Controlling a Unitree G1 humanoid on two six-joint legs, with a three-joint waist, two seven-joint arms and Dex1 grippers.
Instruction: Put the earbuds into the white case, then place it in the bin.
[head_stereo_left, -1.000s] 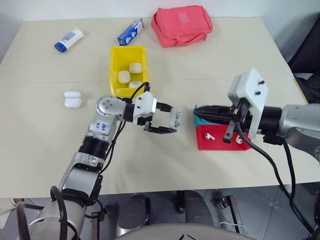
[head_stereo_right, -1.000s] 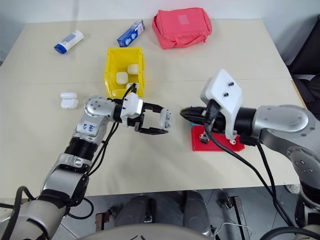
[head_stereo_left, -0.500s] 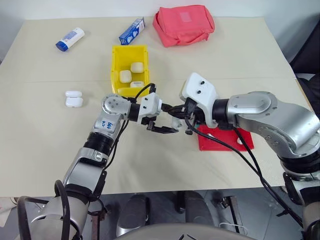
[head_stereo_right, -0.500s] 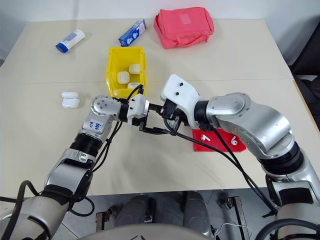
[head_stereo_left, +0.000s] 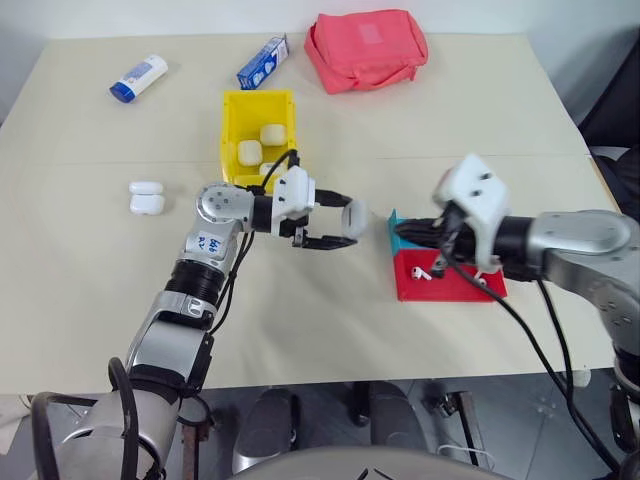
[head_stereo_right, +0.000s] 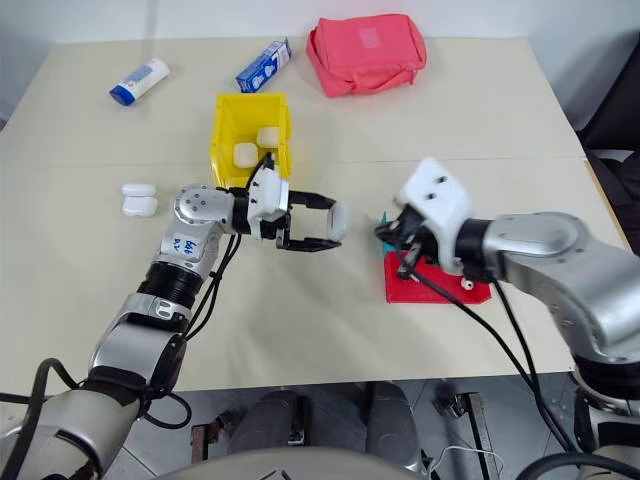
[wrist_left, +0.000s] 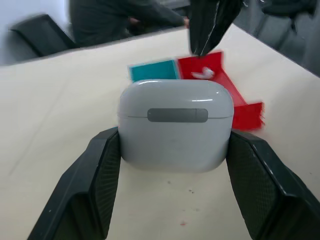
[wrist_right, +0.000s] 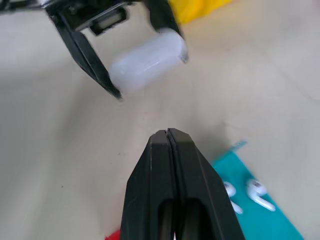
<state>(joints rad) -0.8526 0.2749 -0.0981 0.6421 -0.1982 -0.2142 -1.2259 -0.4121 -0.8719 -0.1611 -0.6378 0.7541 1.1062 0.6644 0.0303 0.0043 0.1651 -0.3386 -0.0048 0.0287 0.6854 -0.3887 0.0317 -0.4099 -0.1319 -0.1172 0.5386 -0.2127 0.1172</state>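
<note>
In the centre of the head view, the left gripper (head_stereo_left: 335, 228) holds a small glossy white rounded case (wrist_left: 175, 124) between its two black fingers (wrist_left: 92, 187), above the beige table (head_stereo_left: 480, 120), with the lid closed. To the right of it, the right gripper (wrist_right: 168, 134) has its fingers pressed together and holds nothing; it is over the shallow red and teal trays (head_stereo_left: 462, 284), where tiny white earbuds (wrist_right: 260, 194) lie. The yellow plastic open-top bin (head_stereo_left: 232, 125) stands in the upper middle, with more white cases inside. One other white case lies open at the left.
</note>
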